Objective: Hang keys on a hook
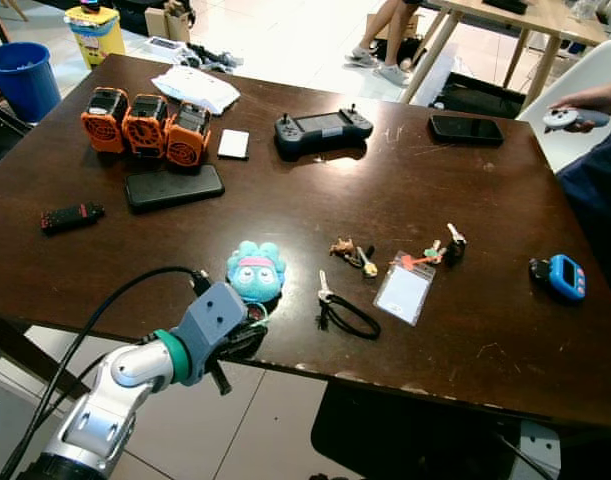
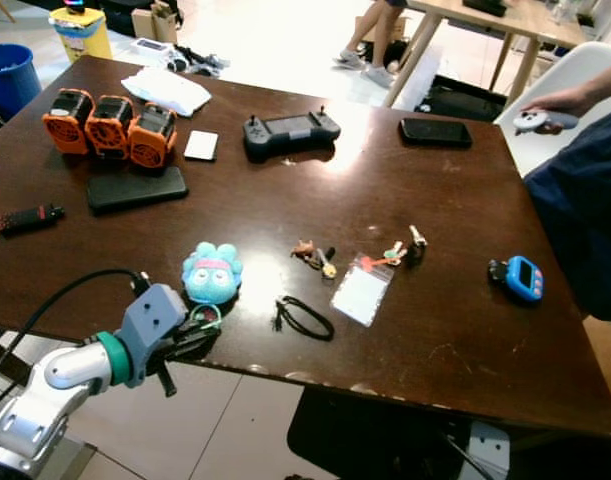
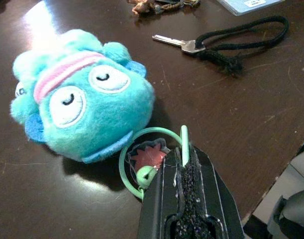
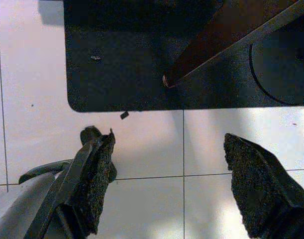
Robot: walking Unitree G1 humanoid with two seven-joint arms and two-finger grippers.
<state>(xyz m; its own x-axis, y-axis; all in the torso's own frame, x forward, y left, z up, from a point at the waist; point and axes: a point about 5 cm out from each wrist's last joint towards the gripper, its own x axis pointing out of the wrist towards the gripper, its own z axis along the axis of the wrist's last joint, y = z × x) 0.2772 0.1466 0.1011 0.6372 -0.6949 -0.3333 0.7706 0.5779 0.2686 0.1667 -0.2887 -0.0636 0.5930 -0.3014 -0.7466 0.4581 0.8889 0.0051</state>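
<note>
Left hand [image 3: 184, 164] pinching the plush charm's green ring [image 3: 129, 164] at the bench's near edge.

The fuzzy teal plush [image 1: 255, 270], round with a pink band and two white eyes, lies on the glossy dark wooden bench [image 1: 405, 180]; its thin plastic ring is clamped between pressed-together black foam-padded fingers [image 3: 191, 194]. At the plush's three o'clock lies one silver key on a black cord loop [image 1: 347, 314], with two more key bunches [image 1: 353, 254] [image 1: 440, 250] beyond. Three ribbed orange fans [image 1: 145, 124] stand at eleven o'clock. The right hand [image 4: 169, 184] hangs spread over white floor tiles [image 4: 37, 74].
</note>
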